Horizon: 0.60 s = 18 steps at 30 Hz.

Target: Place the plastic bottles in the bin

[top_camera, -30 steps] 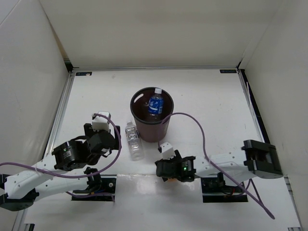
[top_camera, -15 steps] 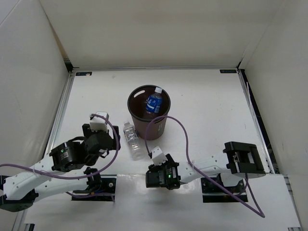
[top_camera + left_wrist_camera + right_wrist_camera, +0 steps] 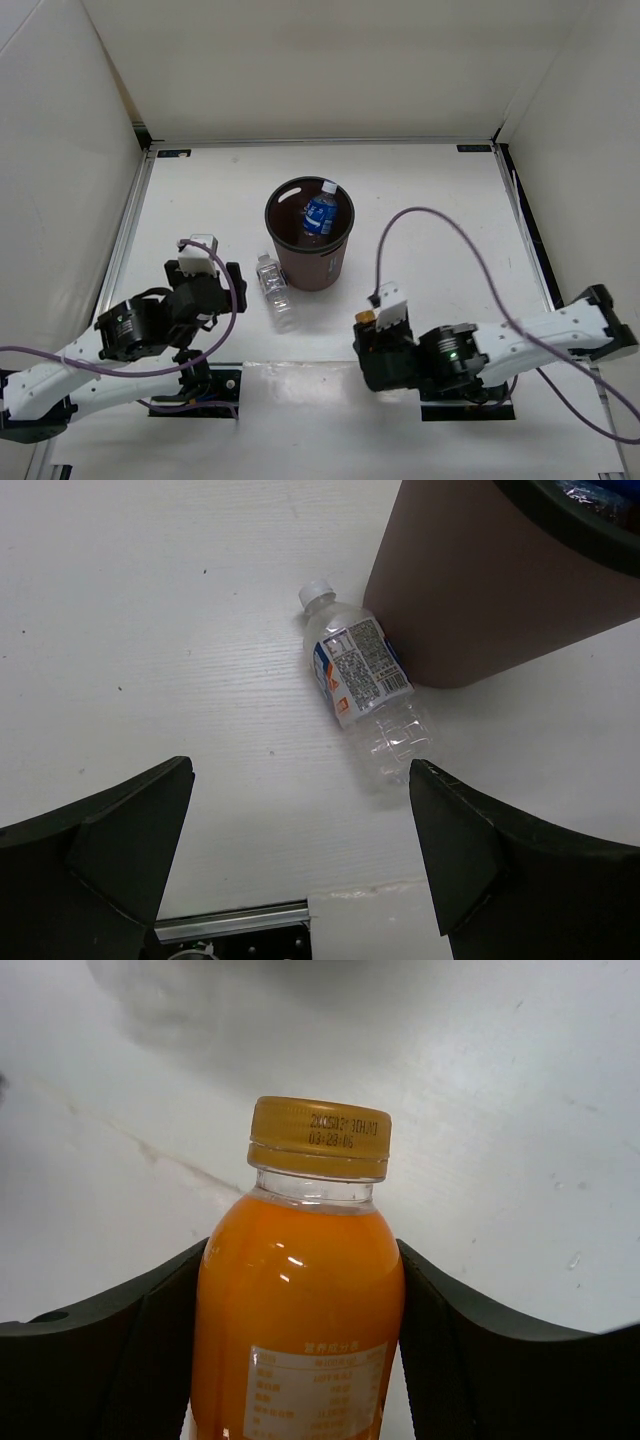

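Observation:
The dark brown bin (image 3: pixel 309 262) stands mid-table, with the blue-label bottle (image 3: pixel 320 213) leaning inside it. A clear bottle with a white cap (image 3: pixel 277 291) lies on the table against the bin's left side; it also shows in the left wrist view (image 3: pixel 362 690), beside the bin wall (image 3: pixel 480 590). My left gripper (image 3: pixel 300 855) is open and empty, near and left of that bottle. My right gripper (image 3: pixel 300 1330) is shut on the short orange bottle (image 3: pixel 300 1300), whose gold cap (image 3: pixel 366 316) peeks out in the top view, right of and nearer than the bin. The second white-capped bottle is the one in the bin.
White walls enclose the table on three sides. Purple cables (image 3: pixel 440 225) loop over the table from both arms. Black arm mounts (image 3: pixel 205 385) sit at the near edge.
My right gripper, holding the orange bottle, has risen and turned. My left gripper has barely moved. The bin shifted slightly left a second ago.

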Tool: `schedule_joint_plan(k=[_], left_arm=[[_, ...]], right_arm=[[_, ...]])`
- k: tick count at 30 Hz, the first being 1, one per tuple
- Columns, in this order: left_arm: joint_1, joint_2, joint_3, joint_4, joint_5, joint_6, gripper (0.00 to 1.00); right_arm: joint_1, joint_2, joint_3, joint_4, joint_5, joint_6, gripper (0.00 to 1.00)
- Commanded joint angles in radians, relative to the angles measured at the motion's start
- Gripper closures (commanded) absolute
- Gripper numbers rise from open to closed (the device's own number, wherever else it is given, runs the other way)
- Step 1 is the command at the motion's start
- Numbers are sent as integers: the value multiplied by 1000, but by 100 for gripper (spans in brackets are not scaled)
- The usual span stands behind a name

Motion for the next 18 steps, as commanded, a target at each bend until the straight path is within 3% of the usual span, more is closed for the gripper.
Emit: schedule_joint_plan(k=[1,2,3,4,6,7,10,11,14,16,17,18], left_arm=[[2,19,-5,-2,-23,-14,0],[3,23,-9,-1,-23,-15,0],[3,28,-17,5,-25,-17,0],[3,34,-22,8,-28,-17,0],[5,45,-29,11,-28,-23,0],[3,55,-35,14,-29,-26,0],[3,72,-34,13,-29,-27,0],[3,74,-32,13,-26,-26,0],[3,86,-35,19,-23,-20,0],[3,97,-31,19,-19,-21,0],[3,105,-34,25,-17,-20,0],[2,112,-34,28,-14,-20,0]], right_arm=[[-76,-142,79,-60,151,-32,92],[-107,-189,124,-30,145,-213,93],[-141,-213,140,10,133,-283,93],[-269,-236,149,164,86,-428,95],[-429,-310,177,345,-65,-613,97],[-545,-319,188,441,-249,-691,98],[-791,-272,272,550,-503,-746,100],[-945,-222,318,563,-624,-744,100],[-1011,-91,416,595,-746,-756,100],[-968,-24,506,615,-668,-827,100],[-889,56,523,656,-592,-877,92],[-878,88,574,660,-588,-896,90]])
